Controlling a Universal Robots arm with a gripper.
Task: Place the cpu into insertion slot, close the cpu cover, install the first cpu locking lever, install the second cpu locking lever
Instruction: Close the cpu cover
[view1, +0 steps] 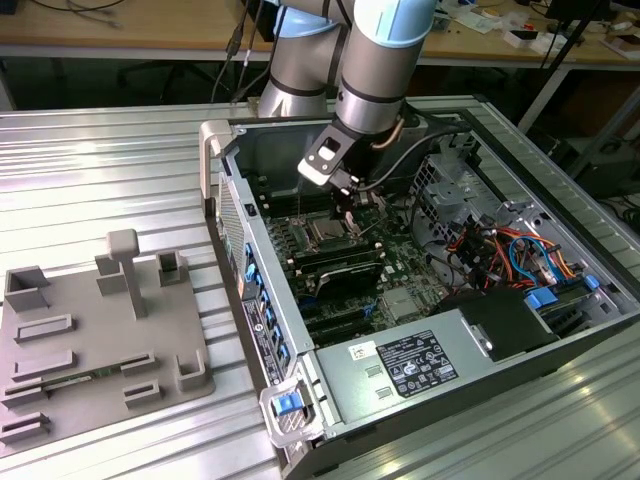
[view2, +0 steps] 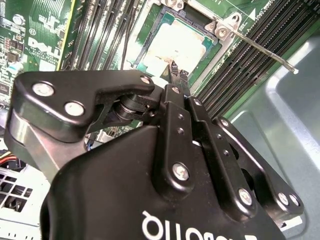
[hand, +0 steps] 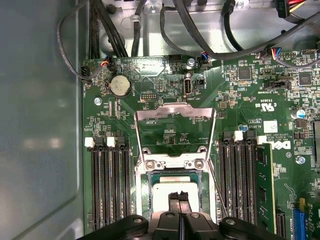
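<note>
The cpu (hand: 161, 197) lies flat in the insertion slot (hand: 144, 200); the cpu cover (hand: 175, 110) stands raised beside it; the jaws, closed and empty, hover just above; probably light, stiff, fragile, best gripped by its edges.

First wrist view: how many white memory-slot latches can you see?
4 white latches: two on one side of the raised cpu cover, two on the other; the gripper may hide more.

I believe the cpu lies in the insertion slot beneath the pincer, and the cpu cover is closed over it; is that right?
Not quite: the first wrist view shows the cpu cover open, swung back from the insertion slot. The cpu does lie there, beneath the pincer.
</note>
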